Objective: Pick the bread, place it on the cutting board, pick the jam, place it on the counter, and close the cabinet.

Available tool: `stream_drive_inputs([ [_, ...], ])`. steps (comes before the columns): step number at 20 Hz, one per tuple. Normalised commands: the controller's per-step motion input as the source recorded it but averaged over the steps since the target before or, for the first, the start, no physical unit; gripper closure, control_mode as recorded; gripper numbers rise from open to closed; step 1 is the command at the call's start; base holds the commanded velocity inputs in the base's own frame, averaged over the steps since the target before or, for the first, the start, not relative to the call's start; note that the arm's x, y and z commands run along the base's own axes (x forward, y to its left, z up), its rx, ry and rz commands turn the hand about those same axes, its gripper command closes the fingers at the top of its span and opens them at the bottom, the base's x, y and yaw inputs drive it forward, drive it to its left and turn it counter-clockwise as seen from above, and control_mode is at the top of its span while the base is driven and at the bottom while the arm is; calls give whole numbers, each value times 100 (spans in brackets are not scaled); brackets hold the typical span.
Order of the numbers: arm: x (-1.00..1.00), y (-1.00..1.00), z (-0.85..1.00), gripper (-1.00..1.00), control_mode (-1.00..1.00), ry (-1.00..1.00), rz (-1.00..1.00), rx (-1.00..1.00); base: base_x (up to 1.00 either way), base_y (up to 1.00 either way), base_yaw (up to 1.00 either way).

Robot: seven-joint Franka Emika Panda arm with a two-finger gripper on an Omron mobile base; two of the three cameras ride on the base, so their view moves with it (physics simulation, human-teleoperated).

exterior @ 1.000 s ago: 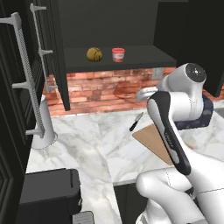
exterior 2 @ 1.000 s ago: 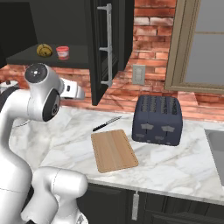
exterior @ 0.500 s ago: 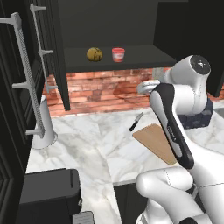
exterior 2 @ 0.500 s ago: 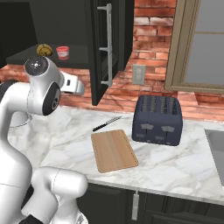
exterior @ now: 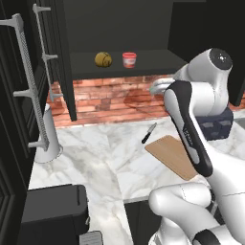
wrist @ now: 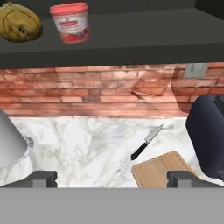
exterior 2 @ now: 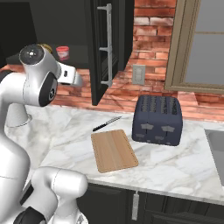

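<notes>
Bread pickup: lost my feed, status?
Gripper open, empty, below shelf level. Bread on cabinet shelf beside jam. Board bare, knife next to it.

Cabinet shelf [exterior: 143, 62] bearing bread [exterior: 103, 59] and jam [exterior: 129, 60], side by side, apart. Marble table [exterior 2: 175, 164] below carrying cutting board [exterior 2: 113, 150], knife [exterior 2: 106, 124] just beyond it, toaster [exterior 2: 158, 120], and a grey cone-shaped object [exterior: 48, 136] at left.

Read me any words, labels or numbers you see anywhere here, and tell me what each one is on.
Jam: a red band label with print across the jar, too small and blurred to read.
Toaster: small pale marks on its front, no readable text.
Nothing else here carries legible writing.
</notes>
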Motion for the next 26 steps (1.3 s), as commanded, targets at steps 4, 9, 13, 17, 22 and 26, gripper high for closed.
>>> stream_drive_inputs([
  [4,0,36,7,-100,-100,0,0,0,0,0,0],
  [9,0,30,5,-100,-100,-2,0,0,0,0,0],
  [13,0,31,2,-100,-100,-2,0,0,0,0,0],
  [17,0,21,1,-100,-100,-1,0,0,0,0,0],
  [22,1,5,0,-100,-100,0,0,0,0,0,0],
  [26,8,0,1,-100,-100,0,0,0,0,0,0],
])
